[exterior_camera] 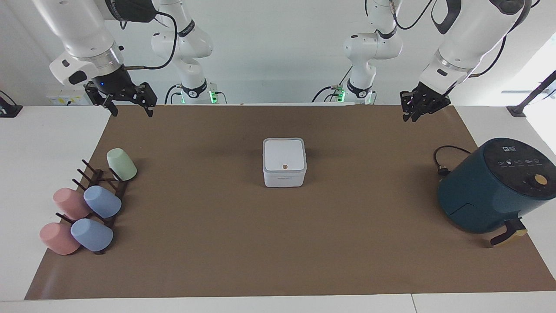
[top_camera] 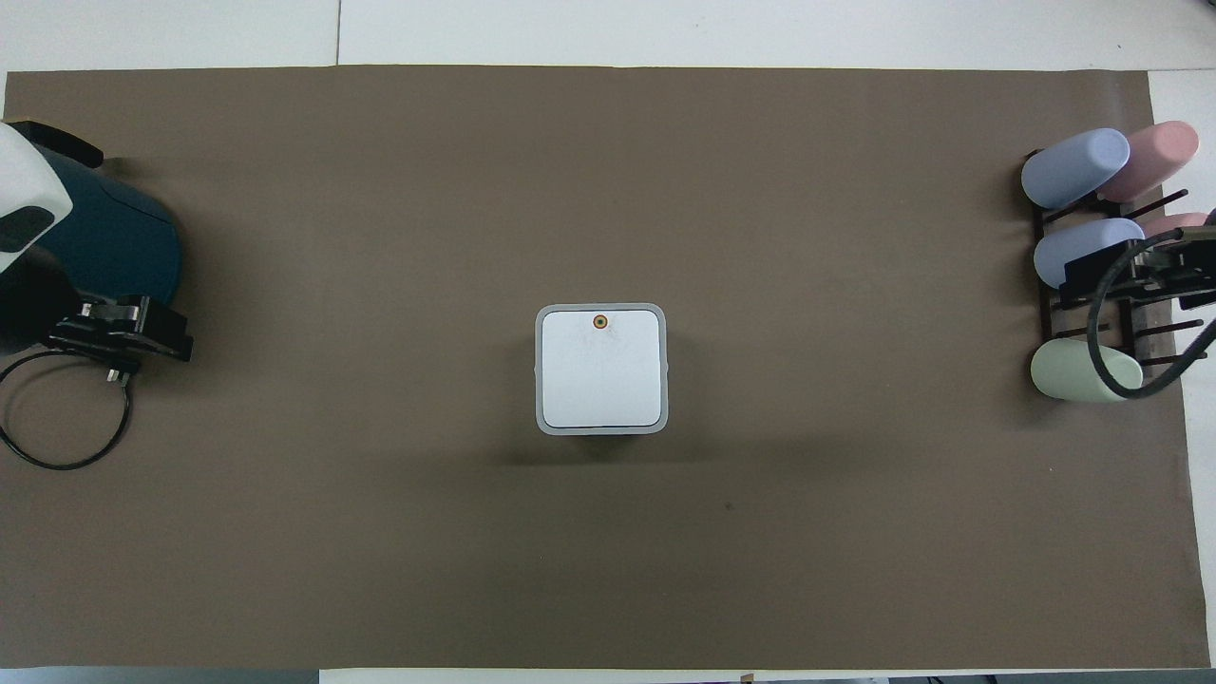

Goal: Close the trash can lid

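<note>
The small white trash can (exterior_camera: 284,178) stands in the middle of the brown mat. Its white lid (exterior_camera: 284,155) with a grey rim lies flat and shut on top, the orange dot (exterior_camera: 284,166) at the edge farther from the robots. The lid also shows in the overhead view (top_camera: 600,370). My left gripper (exterior_camera: 412,117) is partly open and empty, up in the air over the mat's corner at the left arm's end, well away from the can; it also shows in the overhead view (top_camera: 123,334). My right gripper (exterior_camera: 133,114) is open and empty, and waits over the mat's corner at the right arm's end.
A dark teal air fryer (exterior_camera: 491,191) stands at the left arm's end with its black cable (exterior_camera: 443,161) coiled nearer the robots. A dark wooden rack (exterior_camera: 102,184) with several pastel cups (exterior_camera: 102,202) stands at the right arm's end.
</note>
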`<action>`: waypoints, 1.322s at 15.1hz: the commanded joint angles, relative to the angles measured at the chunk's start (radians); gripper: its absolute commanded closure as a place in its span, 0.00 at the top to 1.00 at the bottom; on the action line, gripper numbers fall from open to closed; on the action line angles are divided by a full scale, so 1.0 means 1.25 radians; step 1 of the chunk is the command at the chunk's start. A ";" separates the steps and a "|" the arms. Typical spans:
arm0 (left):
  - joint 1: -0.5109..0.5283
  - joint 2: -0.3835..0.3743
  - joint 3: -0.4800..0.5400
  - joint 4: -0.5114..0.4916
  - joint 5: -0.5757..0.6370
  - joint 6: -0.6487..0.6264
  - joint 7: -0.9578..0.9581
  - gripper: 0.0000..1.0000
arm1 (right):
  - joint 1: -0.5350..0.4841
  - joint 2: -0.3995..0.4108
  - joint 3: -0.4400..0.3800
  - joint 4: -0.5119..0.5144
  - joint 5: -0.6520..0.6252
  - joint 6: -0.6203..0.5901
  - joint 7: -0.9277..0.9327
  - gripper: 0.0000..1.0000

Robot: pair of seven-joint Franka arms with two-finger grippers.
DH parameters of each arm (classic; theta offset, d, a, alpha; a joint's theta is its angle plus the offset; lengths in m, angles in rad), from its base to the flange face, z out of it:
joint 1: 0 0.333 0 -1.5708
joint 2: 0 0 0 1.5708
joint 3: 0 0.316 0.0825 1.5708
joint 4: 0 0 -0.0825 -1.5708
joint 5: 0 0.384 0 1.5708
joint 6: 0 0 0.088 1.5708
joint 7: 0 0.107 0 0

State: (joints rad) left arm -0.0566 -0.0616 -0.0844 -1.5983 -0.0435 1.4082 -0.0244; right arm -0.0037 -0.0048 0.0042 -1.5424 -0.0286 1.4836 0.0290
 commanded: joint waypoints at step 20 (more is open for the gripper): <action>-0.006 -0.022 0.005 0.051 0.000 -0.063 -0.033 1.00 | -0.008 -0.010 0.004 -0.012 0.001 0.004 -0.011 1.00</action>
State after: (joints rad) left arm -0.0567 -0.0790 -0.0818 -1.5288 -0.0399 1.3184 -0.0649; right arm -0.0037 -0.0048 0.0042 -1.5424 -0.0286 1.4836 0.0290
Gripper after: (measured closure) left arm 0.000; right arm 0.000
